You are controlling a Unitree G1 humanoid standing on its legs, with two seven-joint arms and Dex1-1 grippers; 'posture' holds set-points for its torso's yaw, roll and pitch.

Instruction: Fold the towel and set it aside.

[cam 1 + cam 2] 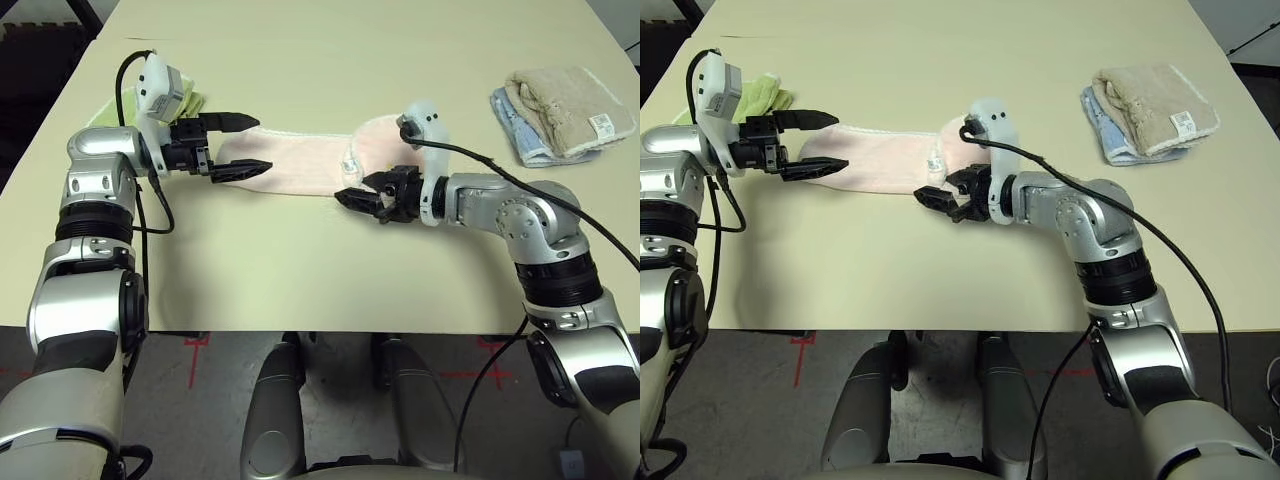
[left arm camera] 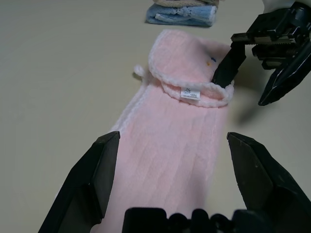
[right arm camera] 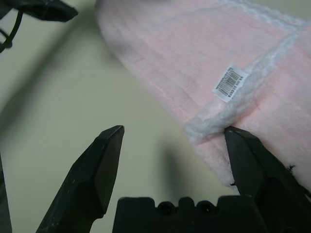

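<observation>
Lying across the middle of the bench (image 1: 300, 300), the towel (image 1: 300, 160) is a long pink strip whose long axis runs left to right, with its right end doubled back over itself so the white scalloped trim forms a short flap. The left tool (image 1: 240, 145) hovers at the strip's left end with its 2 black fingers spread wide, one on the far side and one on the near side of the cloth, holding nothing. The right tool (image 1: 362, 197) sits at the near edge of the folded right end, fingers also spread apart and empty; in the right wrist view one fingertip lies just beside the trim, and contact cannot be confirmed. Each arm is therefore nearest its own end, and the next fold would likely bring one end along the long axis toward the other.

A small white label (image 2: 190, 93) on the flap carries printed marks, and the right wrist view shows a barcode on it; no text is readable. On the far right of the bench rests a beige towel (image 1: 565, 105) over a light-blue towel (image 1: 520, 140), with a white tag too small to read. A lime-green cloth (image 1: 765, 95) peeks out behind the left wrist.
</observation>
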